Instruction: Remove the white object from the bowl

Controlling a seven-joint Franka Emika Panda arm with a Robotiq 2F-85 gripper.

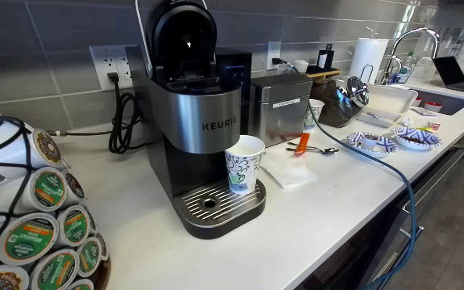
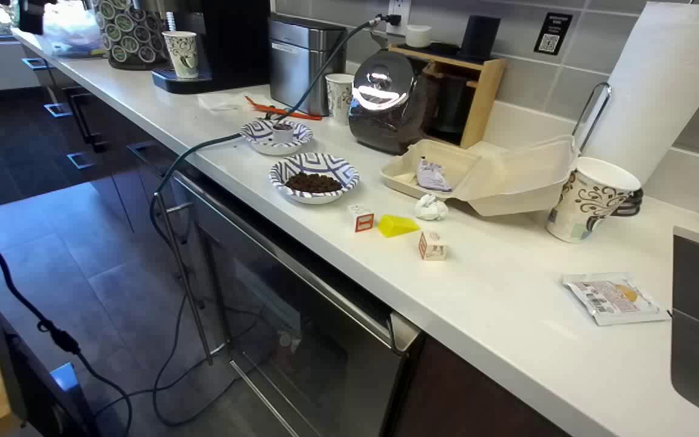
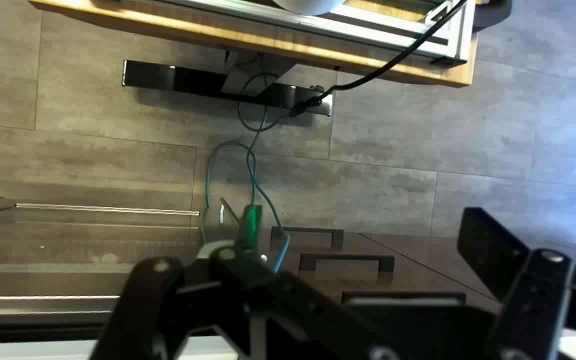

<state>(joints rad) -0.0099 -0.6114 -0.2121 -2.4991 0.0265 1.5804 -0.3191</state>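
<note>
The white object, a small white cup-like pod (image 1: 370,142) with a dark top, sits in a blue-and-white patterned paper bowl (image 1: 388,149) on the counter. In an exterior view the pod (image 2: 283,133) stands upright inside the bowl (image 2: 255,136). My gripper (image 3: 363,227) shows in the wrist view with its black fingers wide apart and nothing between them. One fingertip has a green patch. The gripper points at the floor and dark drawer fronts. The bowl and pod are out of the wrist view, so the gripper is away from them.
A second bowl (image 2: 340,189) with dark grounds stands beside the first. A blue cable (image 2: 325,67) runs close by the pod's bowl. Lettered blocks (image 2: 432,246), a yellow block (image 2: 397,225), crumpled paper (image 2: 431,207), an open takeout box (image 2: 507,194) and a coffee machine (image 1: 199,121) stand along the counter.
</note>
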